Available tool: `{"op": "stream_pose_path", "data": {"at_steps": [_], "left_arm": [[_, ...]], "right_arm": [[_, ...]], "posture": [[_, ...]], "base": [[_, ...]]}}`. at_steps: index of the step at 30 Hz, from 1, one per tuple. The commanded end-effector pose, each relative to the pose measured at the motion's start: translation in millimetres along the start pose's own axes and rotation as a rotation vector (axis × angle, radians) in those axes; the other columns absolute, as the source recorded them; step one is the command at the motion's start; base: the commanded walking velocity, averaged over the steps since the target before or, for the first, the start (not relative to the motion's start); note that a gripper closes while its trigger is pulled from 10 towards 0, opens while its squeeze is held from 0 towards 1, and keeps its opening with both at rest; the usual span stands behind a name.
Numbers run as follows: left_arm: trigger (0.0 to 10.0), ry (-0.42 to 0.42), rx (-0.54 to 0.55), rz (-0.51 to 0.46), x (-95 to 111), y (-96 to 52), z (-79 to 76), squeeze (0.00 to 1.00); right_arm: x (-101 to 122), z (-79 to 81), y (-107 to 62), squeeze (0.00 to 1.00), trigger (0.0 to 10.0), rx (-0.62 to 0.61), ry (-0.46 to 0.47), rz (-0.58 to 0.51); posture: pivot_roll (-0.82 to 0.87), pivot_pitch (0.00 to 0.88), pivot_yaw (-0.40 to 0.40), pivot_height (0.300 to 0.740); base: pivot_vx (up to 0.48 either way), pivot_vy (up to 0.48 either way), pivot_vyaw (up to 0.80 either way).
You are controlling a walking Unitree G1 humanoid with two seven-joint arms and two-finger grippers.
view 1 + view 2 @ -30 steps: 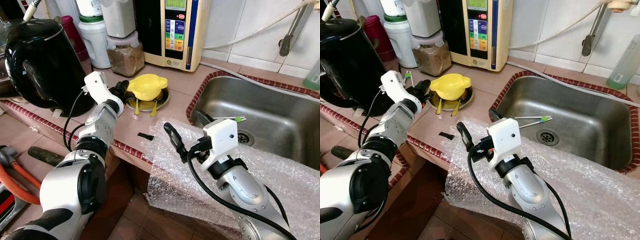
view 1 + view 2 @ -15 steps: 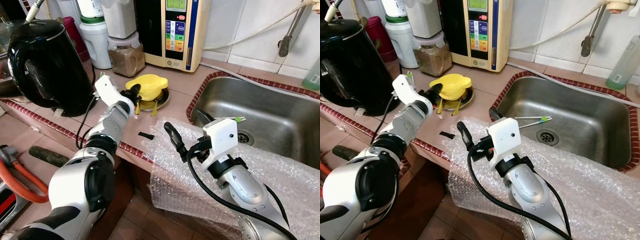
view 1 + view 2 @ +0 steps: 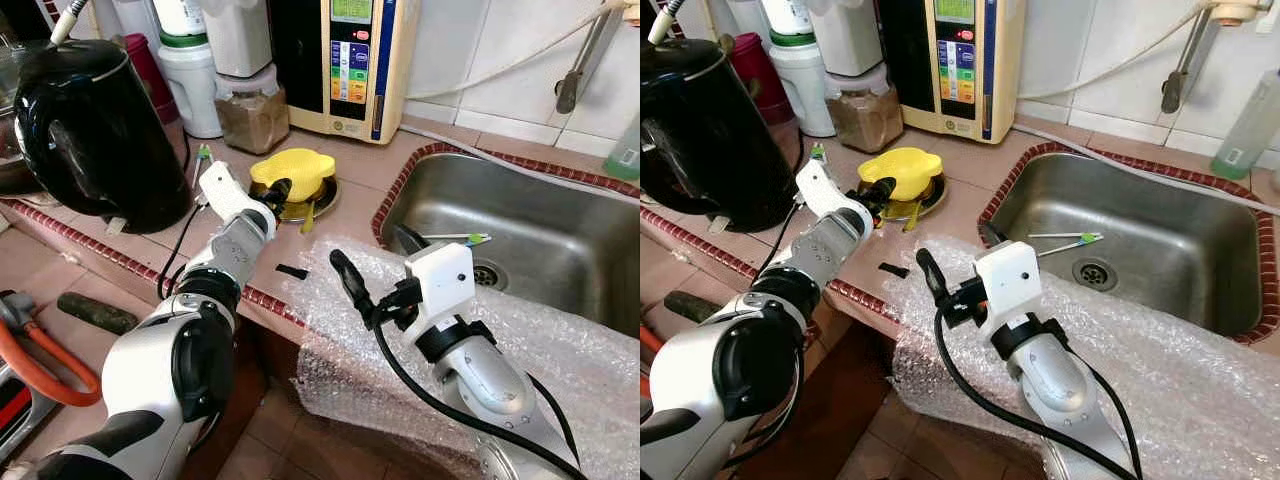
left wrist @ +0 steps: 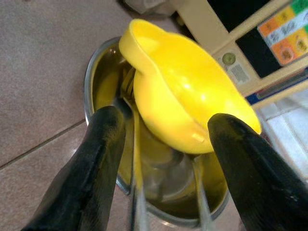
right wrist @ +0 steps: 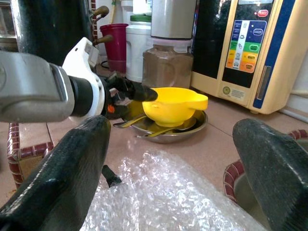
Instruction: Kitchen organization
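While the yellow plastic bowl sits tilted in a shallow steel dish on the tiled counter, its spouted lip points toward the black kettle at nine o'clock; thin utensil handles poke from under it toward six o'clock. The left gripper has its jaws apart, one glossy finger on either side of the bowl's smooth rounded wall; whether they touch it I cannot tell. The right gripper hangs wide open over crinkled bubble wrap draped off the counter edge; bare counter lies between wrap and dish, with the steel sink at three o'clock.
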State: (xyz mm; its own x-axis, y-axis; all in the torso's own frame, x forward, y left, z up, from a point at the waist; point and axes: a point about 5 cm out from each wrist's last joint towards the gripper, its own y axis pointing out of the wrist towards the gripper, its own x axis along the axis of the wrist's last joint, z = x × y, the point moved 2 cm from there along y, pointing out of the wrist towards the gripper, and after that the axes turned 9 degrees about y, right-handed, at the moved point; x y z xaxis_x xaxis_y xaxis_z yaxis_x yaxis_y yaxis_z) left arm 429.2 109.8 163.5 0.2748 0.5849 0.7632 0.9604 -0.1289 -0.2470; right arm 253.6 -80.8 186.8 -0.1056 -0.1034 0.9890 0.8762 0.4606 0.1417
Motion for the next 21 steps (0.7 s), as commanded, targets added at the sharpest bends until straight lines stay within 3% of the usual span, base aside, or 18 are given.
{"op": "stream_pose_path", "data": {"at_steps": [1, 3, 11, 12, 13, 14, 21], "left_arm": [[10.0, -0.029, 0.027, 0.009, 3.2, -0.1, 4.0, 0.0], [10.0, -0.075, 0.043, -0.001, 6.3, -0.5, 9.0, 0.0], [10.0, -0.104, 0.06, 0.012, 8.6, -1.7, 18.6, 0.0], [3.8, -0.102, 0.059, 0.02, 7.1, -1.8, 19.3, 0.0], [3.8, -0.1, 0.057, 0.025, 6.3, -1.9, 19.6, 0.0], [0.0, -0.088, 0.059, 0.037, 4.0, -2.1, 21.2, 0.0], [0.0, -0.001, 0.096, 0.076, -2.5, -4.4, 34.7, 0.0]], "right_arm": [[4.9, 3.1, -1.1, 0.0, 10.0, 0.0, 0.003, -0.021], [4.4, 3.6, -1.5, 0.0, 10.0, 0.001, 0.003, -0.02], [3.4, 3.6, -1.4, 0.0, 10.0, 0.002, 0.0, -0.014], [3.4, 3.6, -1.4, 0.0, 10.0, 0.002, -0.001, -0.014], [3.4, 3.6, -1.4, 0.0, 10.0, 0.002, -0.001, -0.013], [3.3, 3.6, -1.3, 0.0, 10.0, 0.003, -0.001, -0.013], [3.2, 3.4, -1.2, 0.0, 10.0, 0.002, -0.005, -0.012]], "posture": [[-0.12, 0.073, 0.108, 0.74], [-0.12, 0.074, 0.108, 0.74], [-0.12, 0.074, 0.103, 0.74], [-0.12, 0.074, 0.103, 0.74], [-0.12, 0.074, 0.103, 0.74], [-0.12, 0.074, 0.103, 0.74], [-0.12, 0.072, 0.105, 0.74]], "base": [[0.0, 0.0, 0.0], [0.0, 0.0, 0.0], [0.0, 0.0, 0.0], [0.0, 0.0, 0.0], [0.0, 0.0, 0.0], [0.0, 0.0, 0.0], [0.0, 0.0, 0.0]]}}
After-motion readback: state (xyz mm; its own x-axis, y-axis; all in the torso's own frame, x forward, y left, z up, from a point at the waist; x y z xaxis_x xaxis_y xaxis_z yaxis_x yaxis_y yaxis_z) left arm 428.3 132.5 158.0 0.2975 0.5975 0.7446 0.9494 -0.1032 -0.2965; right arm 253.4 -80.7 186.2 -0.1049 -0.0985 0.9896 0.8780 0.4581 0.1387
